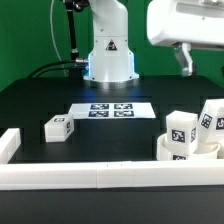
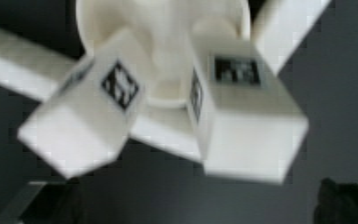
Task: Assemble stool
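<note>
Now your gripper (image 1: 185,62) hangs open above the seat (image 1: 170,153), apparently clear of its upright legs (image 1: 183,129); a loose leg (image 1: 58,128) lies well apart.

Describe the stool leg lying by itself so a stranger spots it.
Start at the black table, then the marker board at its middle. Toward the exterior view's left of it lies one short white leg, alone, unlike the legs clustered at the seat.

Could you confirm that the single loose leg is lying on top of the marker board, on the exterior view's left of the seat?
Not quite: the loose leg lies on the black table, apart from the marker board, as the exterior view shows; it is indeed on the exterior view's left of the seat.
</note>
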Available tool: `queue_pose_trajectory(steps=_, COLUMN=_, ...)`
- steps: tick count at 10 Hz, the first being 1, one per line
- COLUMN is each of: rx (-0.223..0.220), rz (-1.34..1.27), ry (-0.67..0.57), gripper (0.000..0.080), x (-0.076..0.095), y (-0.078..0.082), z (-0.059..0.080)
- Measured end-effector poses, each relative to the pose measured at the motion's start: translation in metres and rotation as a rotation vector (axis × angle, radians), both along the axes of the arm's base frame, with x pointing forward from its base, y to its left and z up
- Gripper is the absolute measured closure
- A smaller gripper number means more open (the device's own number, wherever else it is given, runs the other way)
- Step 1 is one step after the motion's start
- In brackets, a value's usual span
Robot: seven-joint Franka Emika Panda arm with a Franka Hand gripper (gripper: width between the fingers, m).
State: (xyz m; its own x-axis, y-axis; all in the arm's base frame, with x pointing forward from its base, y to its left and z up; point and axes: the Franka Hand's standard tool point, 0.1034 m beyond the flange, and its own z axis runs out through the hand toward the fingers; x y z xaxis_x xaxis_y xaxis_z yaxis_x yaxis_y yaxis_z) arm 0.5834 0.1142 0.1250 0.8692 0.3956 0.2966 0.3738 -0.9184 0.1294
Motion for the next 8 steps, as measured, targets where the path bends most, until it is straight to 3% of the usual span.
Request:
queue_pose_trajectory(steps=1, rx=-0.007, rz=-0.006, ry=0.047, gripper=0.015, x=-0.0024, y=-0.0017, z=-0.0031)
queue_pose_trajectory(steps=8, rx=-0.007, rz=-0.006, ry=0.047, gripper=0.015, x=-0.0024, y=-0.0017, z=-0.0031)
